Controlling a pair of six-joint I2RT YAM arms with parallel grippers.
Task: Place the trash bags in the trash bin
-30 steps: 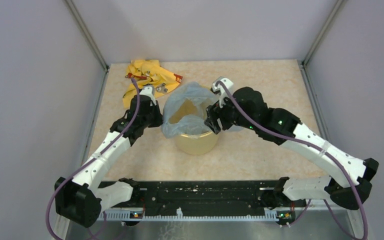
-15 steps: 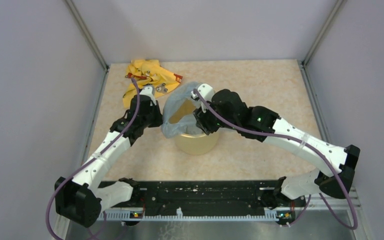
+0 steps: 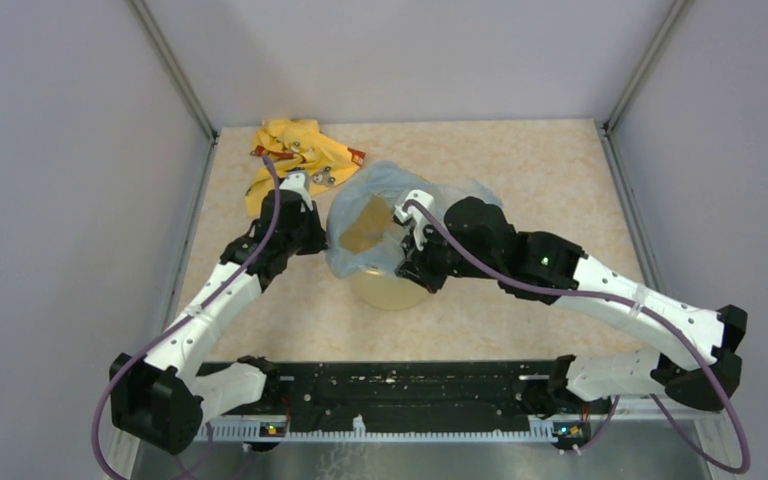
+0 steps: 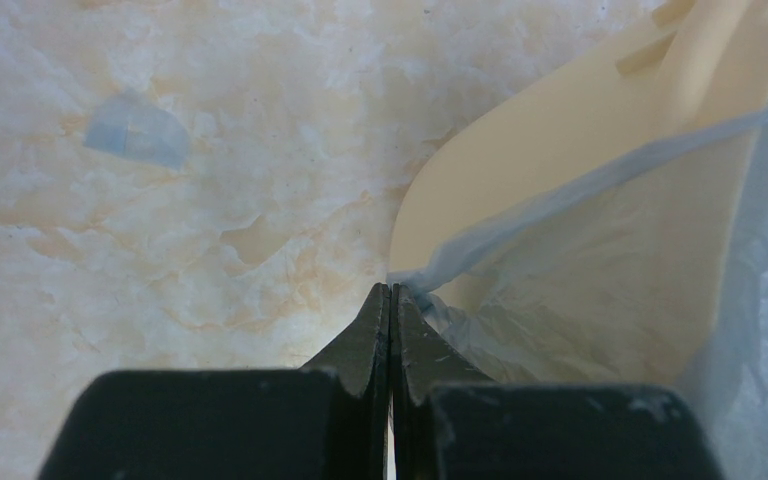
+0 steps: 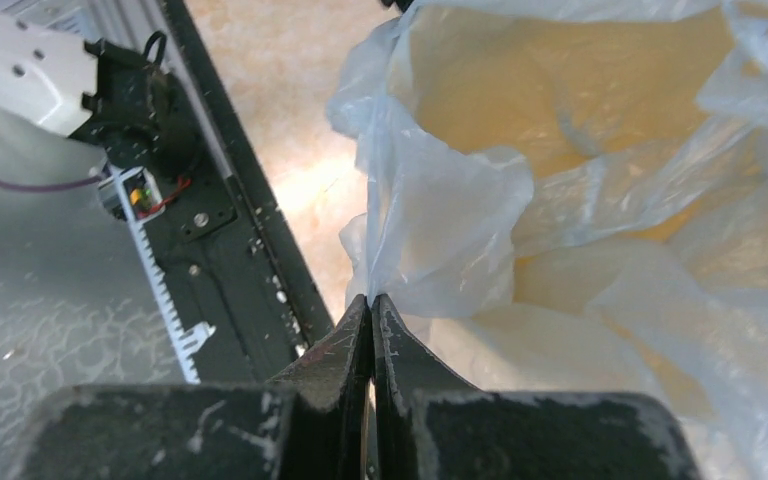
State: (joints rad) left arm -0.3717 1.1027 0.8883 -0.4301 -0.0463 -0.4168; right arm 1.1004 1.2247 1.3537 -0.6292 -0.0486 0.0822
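Observation:
The pale yellow trash bin stands mid-table with the thin blue-grey trash bag draped open over its mouth. At the bin's left side my left gripper is shut on the bag's edge. In the left wrist view the pinch shows a taut strip of film running across the bin's outer wall. My right gripper is over the bin's near rim, shut on a fold of the bag, with its tips pressed together on the film.
A crumpled yellow cloth with red and grey marks lies at the back left corner. A small scrap of blue film lies on the table. The black base rail runs along the near edge. Grey walls enclose three sides.
My right arm swung from the bin's right rim across to its near side, and its jaws closed on the bag. The bag shifted and spread. The left arm stayed put.

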